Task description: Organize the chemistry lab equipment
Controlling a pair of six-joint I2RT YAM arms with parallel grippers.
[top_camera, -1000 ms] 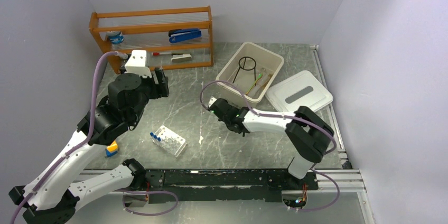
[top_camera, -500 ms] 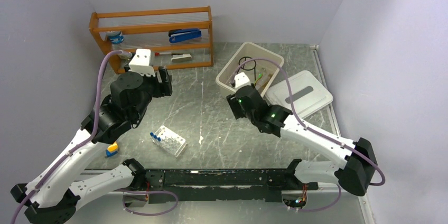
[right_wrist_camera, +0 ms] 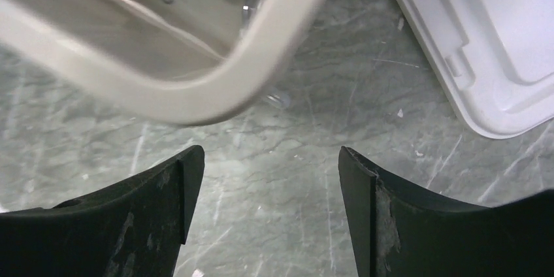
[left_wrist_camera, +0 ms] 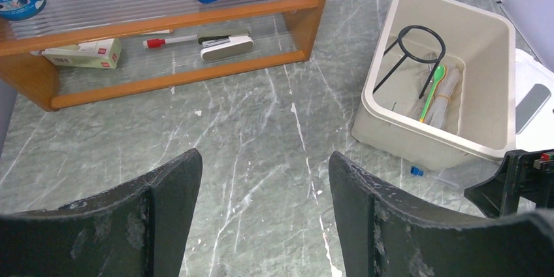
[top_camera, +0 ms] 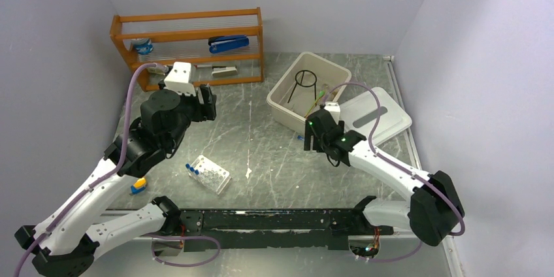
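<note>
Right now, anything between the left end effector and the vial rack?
Nothing visible. Only bare table lies between the left end effector and the white rack; the right end effector is off by the bin.

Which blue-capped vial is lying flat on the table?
The lone vial beside the beige bin's near wall; the vials in the white rack stand upright.

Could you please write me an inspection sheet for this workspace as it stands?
Surface: marbled grey table, scuffed.
Job's things: black tripod inside open beige bin; blue-capped tube lying outside beside it; vial rack on table; white lid off.
Clutter: wooden shelf with blue stapler; yellow-blue block.
Grippers: left gripper and right gripper open, empty.
Cables: purple cables loop from both arms.
Surroundings: plain walls; nothing else seen.
</note>
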